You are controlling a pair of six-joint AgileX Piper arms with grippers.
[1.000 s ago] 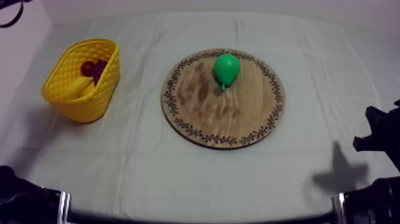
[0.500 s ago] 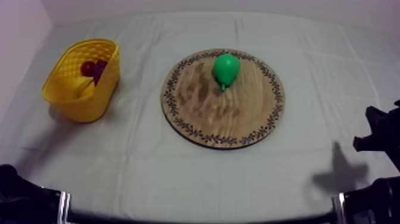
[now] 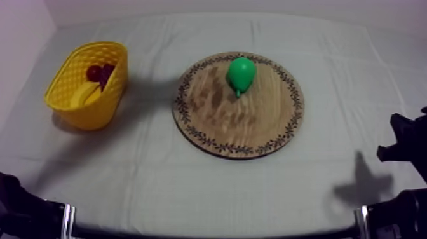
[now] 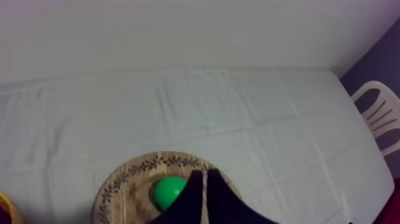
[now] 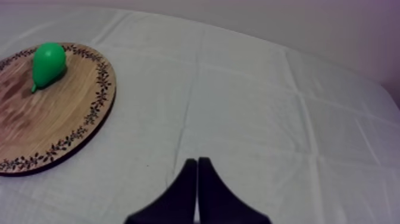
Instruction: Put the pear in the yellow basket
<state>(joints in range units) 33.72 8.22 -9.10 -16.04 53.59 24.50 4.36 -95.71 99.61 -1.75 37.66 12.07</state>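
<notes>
One pear lies on its side on the round wooden board, on the far part of it, with its stalk end turned toward the near edge and nothing touching it. The yellow basket stands on the worktop well apart to the board's left. It already holds a banana and a small red fruit; something darker sits beside them, and I cannot tell what it is.

The left gripper hangs high up, not yet over the board, angled toward the pear. Its fingers are pressed together into a narrow wedge and clamp nothing. Since this arm shares the basket's side, it is probably the one meant to do the pick. If so, the fingers must part before it goes down over the fruit. The pear's rounded body may roll if it is nudged off centre.

The right gripper also has its fingers together. It sits low over bare cloth, well clear of the board, likely parked there to leave the path open.
</notes>
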